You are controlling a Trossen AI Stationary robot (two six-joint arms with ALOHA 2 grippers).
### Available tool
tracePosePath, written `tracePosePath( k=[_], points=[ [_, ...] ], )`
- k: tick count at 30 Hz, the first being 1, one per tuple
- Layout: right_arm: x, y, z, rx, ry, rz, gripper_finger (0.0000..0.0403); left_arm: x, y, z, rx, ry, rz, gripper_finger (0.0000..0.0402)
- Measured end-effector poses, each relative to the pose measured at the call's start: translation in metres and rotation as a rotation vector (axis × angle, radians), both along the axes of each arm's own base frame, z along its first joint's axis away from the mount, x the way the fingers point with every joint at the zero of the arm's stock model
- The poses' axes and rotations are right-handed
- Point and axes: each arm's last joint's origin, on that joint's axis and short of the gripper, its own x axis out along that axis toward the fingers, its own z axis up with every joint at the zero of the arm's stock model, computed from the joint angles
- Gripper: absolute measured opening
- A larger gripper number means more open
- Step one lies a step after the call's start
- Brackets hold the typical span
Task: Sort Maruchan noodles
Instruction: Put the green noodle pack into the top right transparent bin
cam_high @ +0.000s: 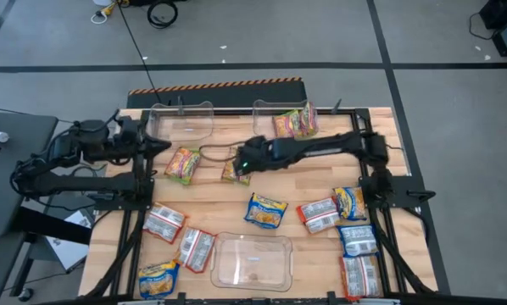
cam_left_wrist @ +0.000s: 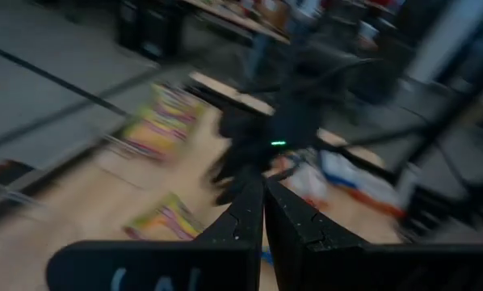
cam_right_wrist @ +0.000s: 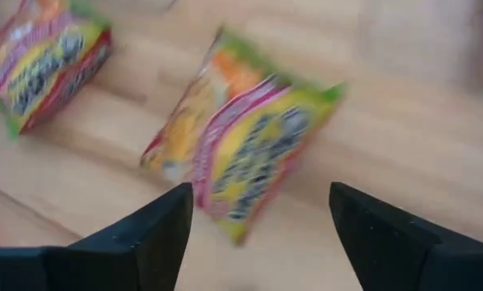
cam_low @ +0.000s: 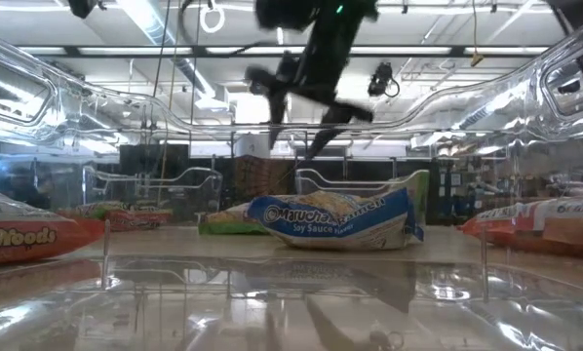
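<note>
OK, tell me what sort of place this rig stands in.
Probably a robotics lab or workshop: a wooden table on a grey taped concrete floor, loose cables lying about, ceiling strip lights overhead.

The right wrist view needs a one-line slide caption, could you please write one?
Open right claw poised above a green-pink noodle packet lying on the wooden table, a second packet nearby.

Bright overhead light, wrist views motion-blurred, glare on clear plastic
</note>
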Motion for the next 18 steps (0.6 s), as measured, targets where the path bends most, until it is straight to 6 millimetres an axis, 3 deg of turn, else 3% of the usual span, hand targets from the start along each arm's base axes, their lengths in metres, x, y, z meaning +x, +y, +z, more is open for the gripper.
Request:
tracePosePath(
  k=[4, 7, 14, 18],
  points=[
    [0.016, 0.001, -0.041, 0.081, 0.039, 0.014, 0.0298, -0.002, -0.003, -0.005, -0.048, 0.038, -0.063, 0.0021],
    [0.025, -0.002, -0.057, 0.101, 0.015, 0.024, 0.0295, -0.003, -0.002, -0.006, -0.045, 0.056, -0.059, 0.0021],
    [0.028, -0.003, -0.072, 0.122, -0.005, -0.038, 0.0291, -0.003, -0.002, -0.007, -0.037, 0.065, -0.059, 0.0021],
    [0.017, 0.001, -0.061, 0.109, -0.017, -0.093, 0.0283, -0.003, -0.002, -0.007, -0.027, 0.068, -0.062, 0.0021]
  ],
)
